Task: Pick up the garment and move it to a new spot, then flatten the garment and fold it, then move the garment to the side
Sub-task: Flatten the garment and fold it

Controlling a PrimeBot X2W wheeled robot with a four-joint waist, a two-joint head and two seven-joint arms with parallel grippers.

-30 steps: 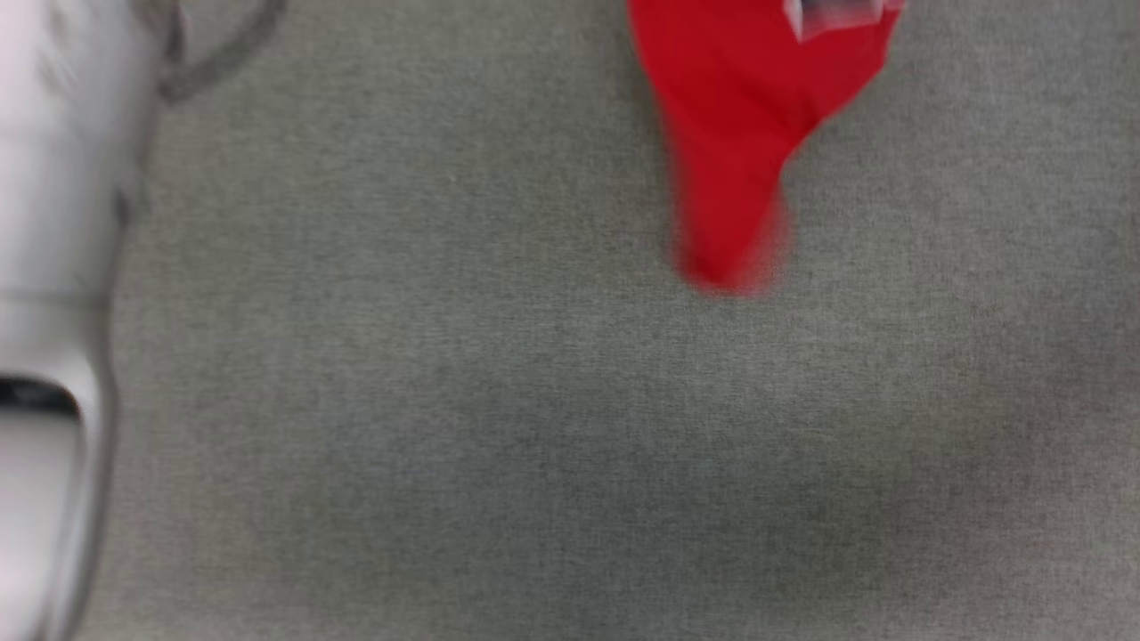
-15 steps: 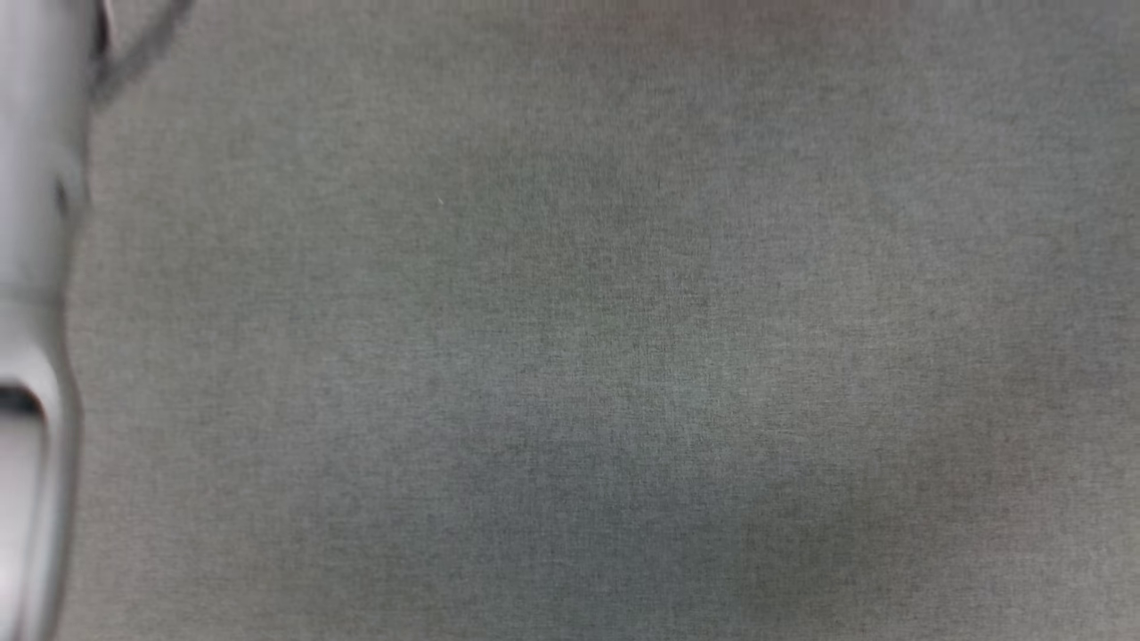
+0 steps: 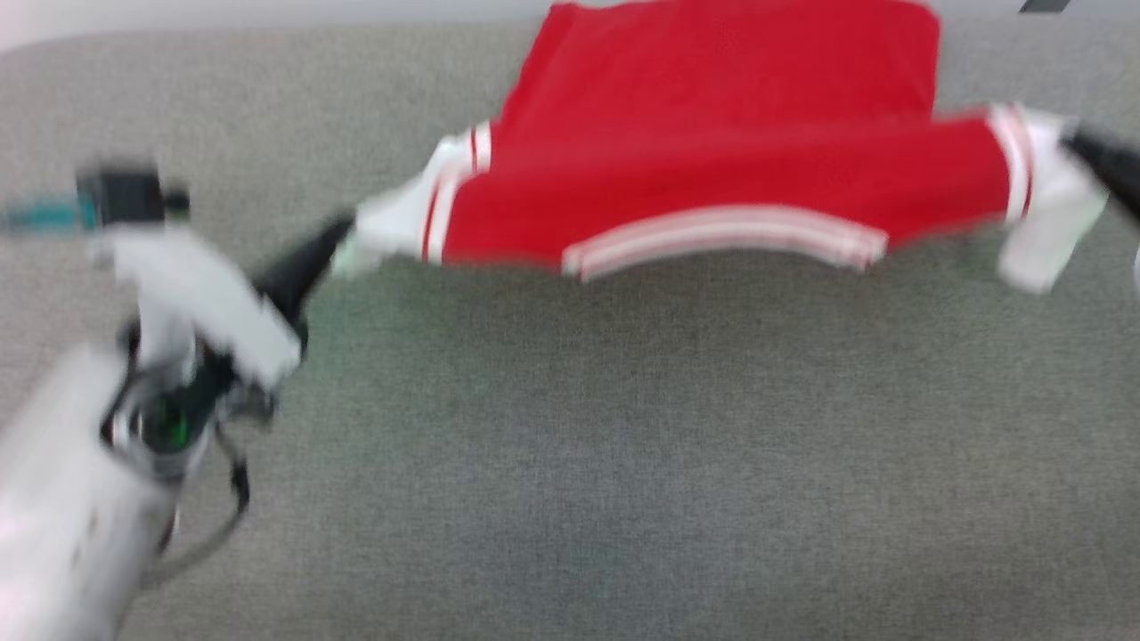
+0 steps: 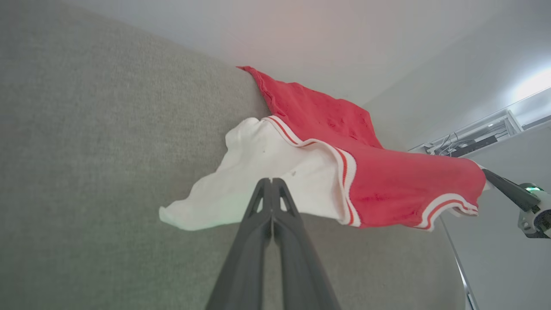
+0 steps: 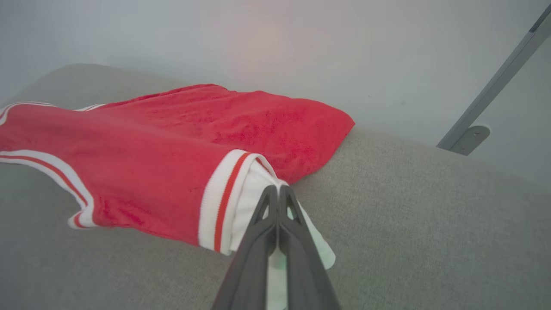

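The garment (image 3: 712, 151) is red with white sleeves and striped trim, and it hangs stretched sideways over the far part of the grey fabric surface (image 3: 623, 463). My left gripper (image 3: 343, 236) is shut on its white left sleeve, seen close up in the left wrist view (image 4: 271, 181) with the garment (image 4: 409, 189) running off to the right. My right gripper (image 3: 1082, 147) is shut on the white right sleeve; in the right wrist view it (image 5: 277, 188) pinches the cloth just past the striped cuff of the garment (image 5: 150, 172). The garment's back part rests on the surface.
The grey surface's far edge (image 3: 267, 36) meets a pale wall just behind the garment. A grey metal bar with a foot (image 5: 469, 137) stands beyond the surface at the right. A shelf with cables (image 4: 473, 140) is on the wall.
The head camera has swung. The garment hung as a red drop at the top, then left the picture; now it is spread wide between both grippers.
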